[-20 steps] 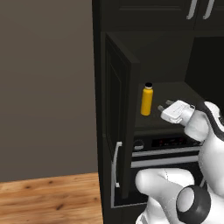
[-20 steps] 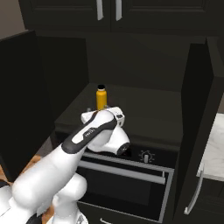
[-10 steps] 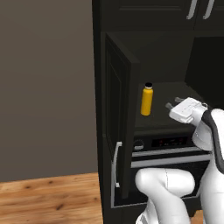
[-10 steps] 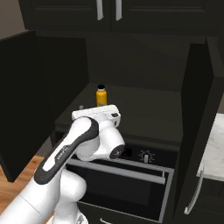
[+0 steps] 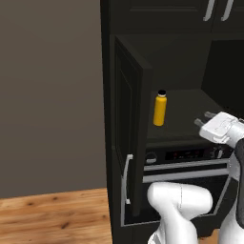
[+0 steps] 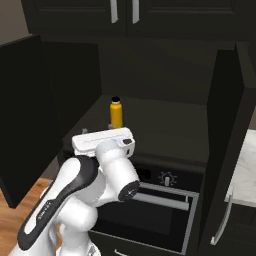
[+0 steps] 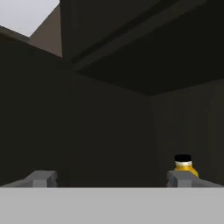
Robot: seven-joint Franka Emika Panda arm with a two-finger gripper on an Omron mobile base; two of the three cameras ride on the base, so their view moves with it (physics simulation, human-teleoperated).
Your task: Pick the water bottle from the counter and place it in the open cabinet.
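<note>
Black cabinet (image 5: pixel 125 119), door open, centre frame. Water bottle (image 5: pixel 160 109) upright on the cabinet floor, mid-frame, placement looks done. Best to back straight out, clear of bottle and door edge. Gripper (image 5: pixel 204 119) at right edge, jaws spread wide, holding nothing, apart from bottle.

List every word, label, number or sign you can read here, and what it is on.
None can be read.
Water bottle: plain yellow, no label visible.
Oven panel below the cabinet: faint marks, too small to read.
Knob: tick marks around it, no legible numbers.
</note>
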